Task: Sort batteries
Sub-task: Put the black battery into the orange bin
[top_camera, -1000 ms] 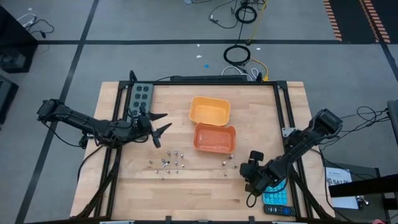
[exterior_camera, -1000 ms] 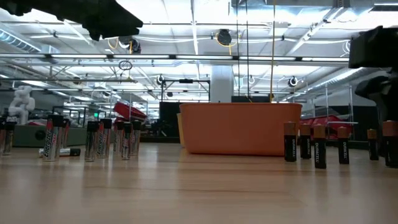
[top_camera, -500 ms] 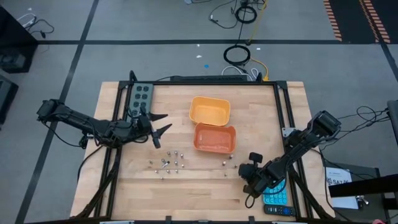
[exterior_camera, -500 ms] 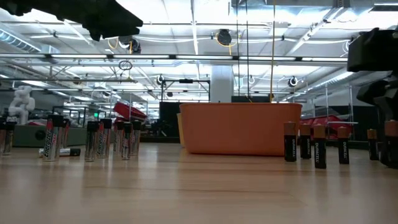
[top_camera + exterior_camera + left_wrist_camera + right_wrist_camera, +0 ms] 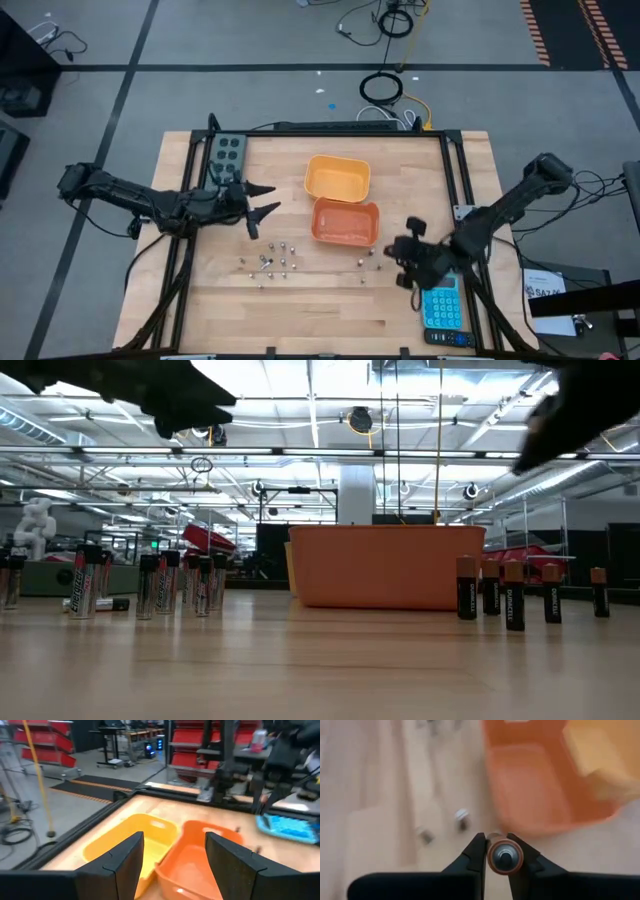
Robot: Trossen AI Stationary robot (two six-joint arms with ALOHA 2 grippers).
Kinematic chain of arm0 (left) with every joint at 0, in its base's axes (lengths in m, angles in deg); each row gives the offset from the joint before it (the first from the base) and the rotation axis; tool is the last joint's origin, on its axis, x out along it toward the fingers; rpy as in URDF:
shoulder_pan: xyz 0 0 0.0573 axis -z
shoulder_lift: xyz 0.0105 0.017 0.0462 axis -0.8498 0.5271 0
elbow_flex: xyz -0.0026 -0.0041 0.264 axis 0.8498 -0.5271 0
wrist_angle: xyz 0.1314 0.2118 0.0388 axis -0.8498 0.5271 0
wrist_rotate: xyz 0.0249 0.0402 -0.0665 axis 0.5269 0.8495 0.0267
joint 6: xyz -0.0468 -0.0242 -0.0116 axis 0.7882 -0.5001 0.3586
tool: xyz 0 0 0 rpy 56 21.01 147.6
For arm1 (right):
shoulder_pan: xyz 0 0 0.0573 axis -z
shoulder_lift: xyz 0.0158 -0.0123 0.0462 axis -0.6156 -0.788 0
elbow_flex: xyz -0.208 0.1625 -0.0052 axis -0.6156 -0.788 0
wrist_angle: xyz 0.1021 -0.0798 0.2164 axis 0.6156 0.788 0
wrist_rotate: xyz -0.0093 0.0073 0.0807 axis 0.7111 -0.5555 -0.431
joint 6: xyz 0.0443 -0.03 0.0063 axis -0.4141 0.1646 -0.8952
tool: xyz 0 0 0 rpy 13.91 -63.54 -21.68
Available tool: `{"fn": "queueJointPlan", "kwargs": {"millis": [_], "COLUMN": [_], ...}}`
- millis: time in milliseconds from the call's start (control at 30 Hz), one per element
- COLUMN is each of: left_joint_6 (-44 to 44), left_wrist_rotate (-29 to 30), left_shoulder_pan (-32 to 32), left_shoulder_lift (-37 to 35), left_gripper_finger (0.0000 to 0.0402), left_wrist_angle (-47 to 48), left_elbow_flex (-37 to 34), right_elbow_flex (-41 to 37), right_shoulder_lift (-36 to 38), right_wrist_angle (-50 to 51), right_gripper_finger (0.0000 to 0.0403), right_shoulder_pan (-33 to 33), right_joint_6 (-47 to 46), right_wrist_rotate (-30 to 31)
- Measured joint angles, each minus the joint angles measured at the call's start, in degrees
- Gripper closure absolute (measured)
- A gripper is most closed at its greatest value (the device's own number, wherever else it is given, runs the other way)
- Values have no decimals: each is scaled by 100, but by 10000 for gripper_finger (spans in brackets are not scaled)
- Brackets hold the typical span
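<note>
— Wooden table [image 5: 330, 300], black-framed, workshop floor around it. Contents?

— Item one: dark orange bin [image 5: 346, 222], with a lighter orange bin [image 5: 337, 178] touching its far side. Item two: silvery batteries [image 5: 268, 262], a loose standing cluster on the bare wood, one lying flat. Item three: dark batteries [image 5: 510, 592], a short standing row off the dark orange bin's right end. Item four: blue calculator [image 5: 441, 307] at the table's right edge.

— Right gripper [image 5: 408, 250]?

— Raised above the table, just beside the dark orange bin's right end. Jaws narrow, clamped on one copper-topped battery [image 5: 505, 856]; it sits upright between the fingertips, end cap facing the wrist camera. The dark orange bin lies ahead of the jaws, two loose cells below and to one side.

— Left gripper [image 5: 262, 200]?

— Hanging over the table's left part, jaws spread wide, nothing between them. Both bins lie straight ahead of its fingers [image 5: 122, 862]; the silvery cluster stands near, off to one side.

— Risks?

— As a judgement: the held cell is gripped on a round side, so it could pivot or slip out short of the bin. A low release path might knock over the standing dark row. Dropping it into the wrong bin would spoil the sort.
</note>
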Motion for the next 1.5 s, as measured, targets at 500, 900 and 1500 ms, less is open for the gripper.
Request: {"fn": "queueJointPlan", "kwargs": {"millis": [500, 900, 1500], "left_joint_6": [-166, 135, -15], "left_wrist_rotate": [-677, -427, -932], "left_shoulder_pan": [-789, -735, -736], "left_shoulder_lift": [686, 871, 866], "left_gripper_finger": [181, 181, 181], "left_wrist_angle": [-121, -230, -245], "left_elbow_flex": [0, -2, -2], "right_elbow_flex": [0, 551, -921], "right_shoulder_lift": [-215, -138, -85], "right_wrist_angle": [-1810, 399, 448], "right_gripper_finger": [229, 227, 227], "right_shoulder_pan": [2943, 1943, 241], "right_joint_6": [3176, 1866, -1643], "right_wrist_rotate": [-2295, -2001, -1389]}}
